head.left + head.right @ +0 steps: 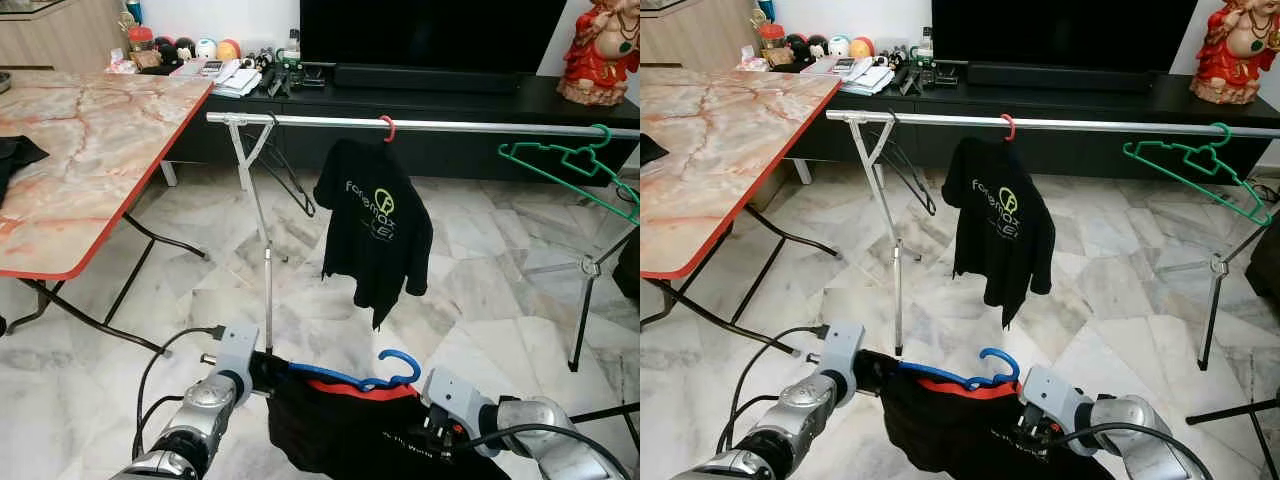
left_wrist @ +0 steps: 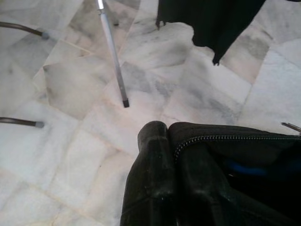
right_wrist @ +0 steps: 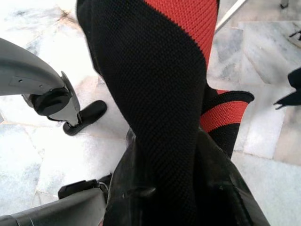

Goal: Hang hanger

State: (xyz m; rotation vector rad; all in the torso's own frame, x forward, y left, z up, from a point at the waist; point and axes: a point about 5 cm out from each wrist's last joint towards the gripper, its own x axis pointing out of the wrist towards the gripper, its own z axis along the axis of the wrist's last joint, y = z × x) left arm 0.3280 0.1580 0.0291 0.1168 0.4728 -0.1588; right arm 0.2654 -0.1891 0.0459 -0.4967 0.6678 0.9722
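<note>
A blue hanger (image 1: pixel 372 378) carrying a black garment with red trim (image 1: pixel 345 425) hangs low in front of me, between my two grippers. My left gripper (image 1: pixel 264 368) is shut on the garment's left edge; in the left wrist view its fingers (image 2: pixel 155 160) press together beside the zipped fabric. My right gripper (image 1: pixel 420 412) is shut on the right side, and black-and-red cloth (image 3: pixel 160 80) drapes over it. Further ahead runs a silver clothes rail (image 1: pixel 450 125). It holds a black T-shirt (image 1: pixel 375 225) on a red hook, a green hanger (image 1: pixel 560 165) and a thin black hanger (image 1: pixel 290 175).
A marble-topped table with a red edge (image 1: pixel 90 150) stands to the left on black legs. The rail's silver leg (image 1: pixel 268 290) stands just beyond my left gripper, with another leg (image 1: pixel 582 300) at the right. A black TV console (image 1: pixel 450 95) sits behind the rail.
</note>
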